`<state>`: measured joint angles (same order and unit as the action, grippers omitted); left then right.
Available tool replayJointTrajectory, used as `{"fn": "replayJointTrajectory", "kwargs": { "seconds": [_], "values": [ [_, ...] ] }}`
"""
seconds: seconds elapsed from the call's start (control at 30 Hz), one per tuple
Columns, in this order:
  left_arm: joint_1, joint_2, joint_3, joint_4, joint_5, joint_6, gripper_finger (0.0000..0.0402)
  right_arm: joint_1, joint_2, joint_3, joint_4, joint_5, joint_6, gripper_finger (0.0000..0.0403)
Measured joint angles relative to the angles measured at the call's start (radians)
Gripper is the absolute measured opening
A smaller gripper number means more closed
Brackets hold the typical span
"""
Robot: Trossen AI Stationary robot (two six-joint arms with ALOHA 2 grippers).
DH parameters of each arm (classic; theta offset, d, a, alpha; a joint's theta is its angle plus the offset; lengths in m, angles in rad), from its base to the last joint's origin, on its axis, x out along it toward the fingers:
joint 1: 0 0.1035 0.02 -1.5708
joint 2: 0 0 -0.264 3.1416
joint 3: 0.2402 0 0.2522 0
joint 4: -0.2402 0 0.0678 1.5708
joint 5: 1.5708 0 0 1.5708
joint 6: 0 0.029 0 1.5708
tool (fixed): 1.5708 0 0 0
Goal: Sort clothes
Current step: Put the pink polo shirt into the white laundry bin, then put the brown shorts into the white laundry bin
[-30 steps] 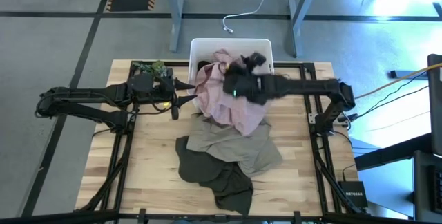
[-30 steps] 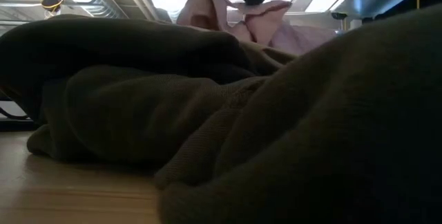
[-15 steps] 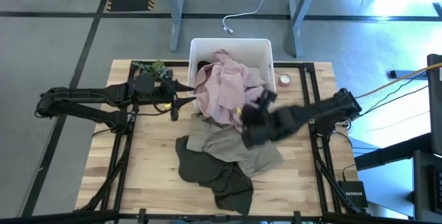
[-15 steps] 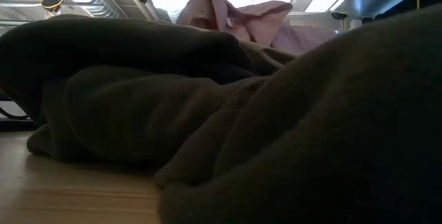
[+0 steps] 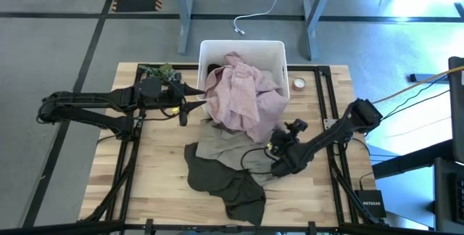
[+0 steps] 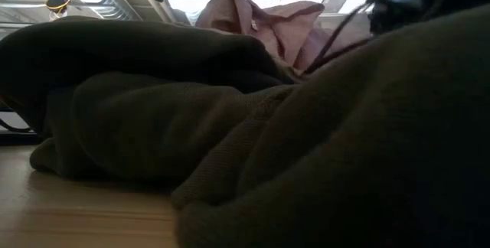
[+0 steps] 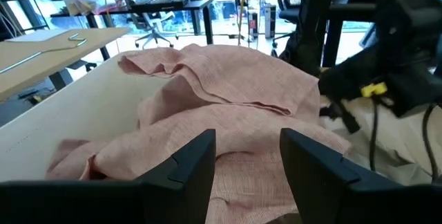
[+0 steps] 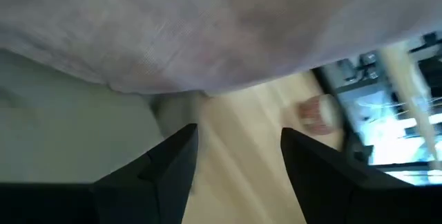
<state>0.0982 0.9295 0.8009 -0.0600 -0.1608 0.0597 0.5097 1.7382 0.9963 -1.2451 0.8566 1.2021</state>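
A pale pink garment (image 5: 243, 97) lies heaped in the white bin (image 5: 243, 45) and hangs over its near rim onto a khaki-tan garment (image 5: 235, 151). The khaki-tan garment lies on a dark olive green one (image 5: 228, 188) on the table. A bit of black garment (image 5: 212, 69) shows inside the bin. My left gripper (image 5: 190, 106) is open and empty, level at the pink garment's left side (image 7: 228, 113). My right gripper (image 5: 295, 128) is open and empty, low over the khaki garment's right edge. It points toward the far edge, under the pink garment's hanging edge (image 8: 207, 37).
A small green plant (image 5: 158, 69) stands left of the bin and a tape roll (image 5: 299, 84) lies to its right. In the low view the olive garment (image 6: 230, 133) fills the foreground. Bare wood (image 5: 156, 162) shows left and right of the pile.
My right gripper has come away from above the bin and the pink garment, toward the table's near right and down to beside the khaki garment. The pink garment stays heaped in the bin, its top now uncovered.
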Motion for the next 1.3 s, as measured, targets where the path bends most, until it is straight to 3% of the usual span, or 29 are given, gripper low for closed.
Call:
{"fn": "replayJointTrajectory", "kwargs": {
  "seconds": [0.13, 0.27, 0.4, 0.6, 0.87, 0.97, 1.07, 1.17, 1.3],
  "values": [
    [0.0, 0.0, 0.0, -0.002, 0.0, 0.0, 0.0157, -0.058, 0.0, -0.055, 0.215, -0.019, -0.111, 0.0225],
    [0.001, 0.0, 0.0, -0.001, 0.0, 0.0, 0.0157, -0.122, 0.0, 0.0, 0.334, -0.018, -0.259, 0.0225],
    [0.001, 0.0, 0.0, -0.004, 0.0, 0.0, 0.0157, -0.169, 0.0, 0.149, 0.329, 0.03, -0.398, 0.0225],
    [0.001, 0.0, 0.0, -0.014, 0.0, 0.0, 0.0157, -0.223, 0.0, 0.449, 0.261, 0.207, -0.662, 0.0225],
    [0.001, 0.0, 0.0, -0.012, 0.0, 0.0, 0.0157, -0.44, 0.0, 0.765, 0.259, 0.235, -0.925, 0.0225],
    [0.001, 0.001, 0.0, -0.012, 0.0, 0.0, 0.0157, -0.532, 0.0, 0.847, 0.228, 0.146, -0.94, 0.0225],
    [0.001, 0.001, 0.0, -0.013, 0.0, 0.0, 0.0157, -0.562, -0.002, 0.909, 0.17, -0.059, -0.901, 0.0225],
    [0.001, 0.001, 0.0, -0.02, -0.001, 0.0, 0.0157, -0.497, -0.002, 0.94, 0.091, -0.218, -0.859, 0.0225],
    [0.001, 0.001, 0.0, -0.039, 0.0, 0.0, 0.0157, -0.341, -0.002, 0.94, -0.023, -0.248, -0.809, 0.0225]
  ]
}}
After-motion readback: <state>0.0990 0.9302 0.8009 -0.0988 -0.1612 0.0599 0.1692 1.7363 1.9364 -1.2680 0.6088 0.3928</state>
